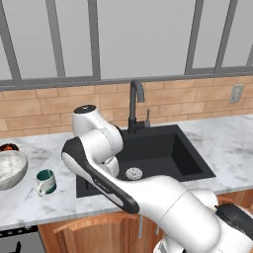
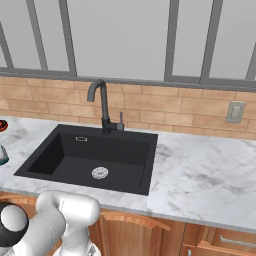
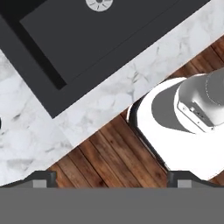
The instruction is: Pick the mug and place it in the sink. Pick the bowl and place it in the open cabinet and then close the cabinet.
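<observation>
A matt black sink [image 1: 163, 153] with a silver metal drain [image 1: 134, 173] sits in a glossy white marble counter [image 1: 232, 143]. The bowl [image 1: 10, 168] looks rough and stone-like, the mug [image 1: 46, 182] smooth and glazed.

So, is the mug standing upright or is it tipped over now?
Upright. The mug stands on the marble counter with its teal opening facing up, left of the sink, beside the bowl.

Teal-rimmed mug [image 1: 46, 182] upright beside speckled bowl [image 1: 11, 168], black sink [image 1: 148, 153]
</observation>
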